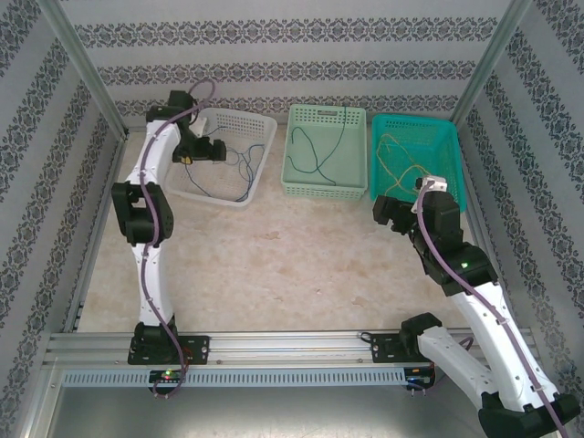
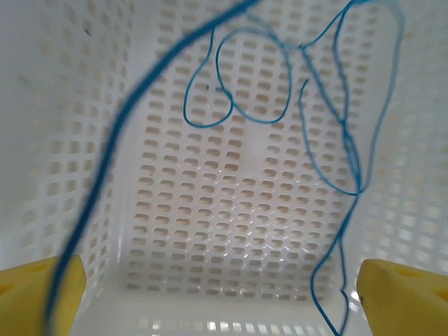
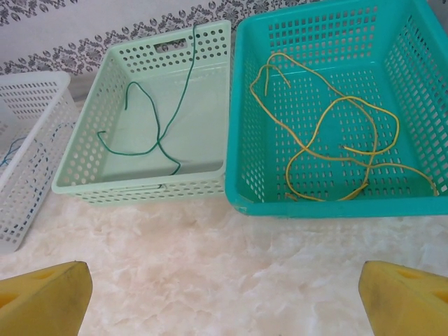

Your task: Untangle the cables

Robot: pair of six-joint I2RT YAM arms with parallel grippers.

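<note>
Seemingly near done: blue cable (image 2: 115,143) is lying in white basket (image 2: 63,105) left of green basket (image 3: 84,178), green cable (image 3: 178,91) inside it, yellow cables (image 3: 311,140) in teal basket (image 3: 315,206) to its right. Left gripper (image 2: 222,283) is hovering over the white one, jaws apart, clamping nothing. One blue strand is crossing a pad (image 2: 35,294), possibly draping on it; view's blurry. I'd be lifting straight up slowly so it slips off. Right gripper (image 3: 224,287) is idling nearer than the green basket, rightward, jaws wide, empty.
</note>
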